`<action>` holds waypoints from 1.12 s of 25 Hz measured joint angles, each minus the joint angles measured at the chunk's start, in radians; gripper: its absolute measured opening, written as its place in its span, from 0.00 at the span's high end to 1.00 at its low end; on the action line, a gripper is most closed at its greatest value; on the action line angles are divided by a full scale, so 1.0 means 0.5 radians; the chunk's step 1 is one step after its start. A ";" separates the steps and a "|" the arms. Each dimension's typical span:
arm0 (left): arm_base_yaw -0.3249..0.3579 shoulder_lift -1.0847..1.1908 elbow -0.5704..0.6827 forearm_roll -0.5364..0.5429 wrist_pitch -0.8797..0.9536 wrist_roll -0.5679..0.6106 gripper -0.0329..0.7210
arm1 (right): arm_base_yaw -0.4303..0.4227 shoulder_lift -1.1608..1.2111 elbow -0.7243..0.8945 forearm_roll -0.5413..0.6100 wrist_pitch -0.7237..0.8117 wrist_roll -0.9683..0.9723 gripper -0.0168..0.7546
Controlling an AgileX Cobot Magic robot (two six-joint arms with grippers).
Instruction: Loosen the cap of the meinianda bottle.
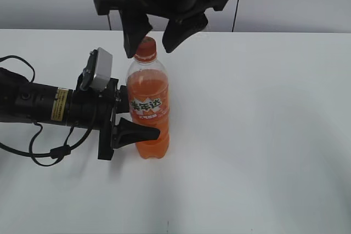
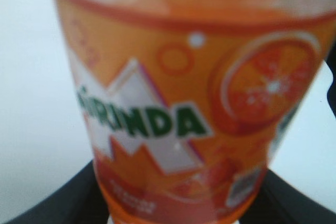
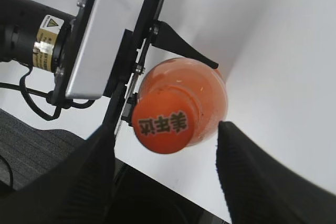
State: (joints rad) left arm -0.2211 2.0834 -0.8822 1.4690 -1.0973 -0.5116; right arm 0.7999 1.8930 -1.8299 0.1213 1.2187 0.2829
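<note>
The meinianda bottle (image 1: 148, 102) is standing upright on the counter (image 1: 263, 135), the left pincer (image 1: 137, 119) clamping its body. The right pincer (image 1: 149, 36) is hanging wide around the cap (image 1: 146, 47); it should centre, close squarely, then twist.

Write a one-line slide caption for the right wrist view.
Open right gripper poised over the orange cap of the meinianda bottle, which the left gripper braces from the side.
</note>
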 joint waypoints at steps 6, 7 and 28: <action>0.000 0.000 0.000 0.000 0.000 0.000 0.41 | 0.000 0.000 -0.011 -0.003 -0.036 -0.002 0.38; 0.000 0.000 0.000 0.000 0.000 0.000 0.41 | 0.000 0.000 -0.011 -0.003 -0.044 -0.002 0.38; 0.000 0.000 0.000 0.001 0.000 0.000 0.41 | 0.000 0.031 -0.011 -0.019 -0.051 -0.281 0.62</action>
State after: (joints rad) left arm -0.2211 2.0834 -0.8822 1.4698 -1.0973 -0.5116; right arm 0.7999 1.9084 -1.8356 0.1116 1.1932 0.1425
